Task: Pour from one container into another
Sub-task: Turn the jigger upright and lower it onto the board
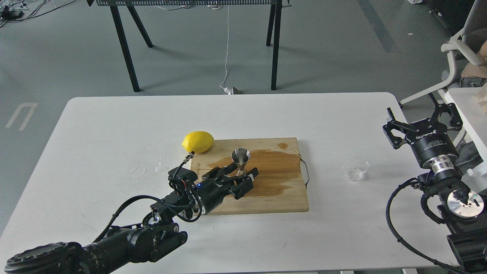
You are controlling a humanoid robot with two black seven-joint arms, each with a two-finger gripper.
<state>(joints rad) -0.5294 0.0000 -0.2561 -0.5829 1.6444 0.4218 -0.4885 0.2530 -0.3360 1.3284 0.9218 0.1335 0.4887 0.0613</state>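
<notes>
One shiny, seemingly upright jigger

Colours we see on and around the white table

Our two arms are black: the left gripper carries a small blue light on its wrist, and the right gripper bears pale lettering above a silver ring. The lemon is bright yellow. The cutting board is light tan wood, with a darker brown wet patch spreading across its middle and a small brown spot near its far edge. The jigger is shiny silver steel. The glass cup is colourless and see-through. Beyond the table, the floor is grey-green, and the frame standing there has black legs.
</notes>
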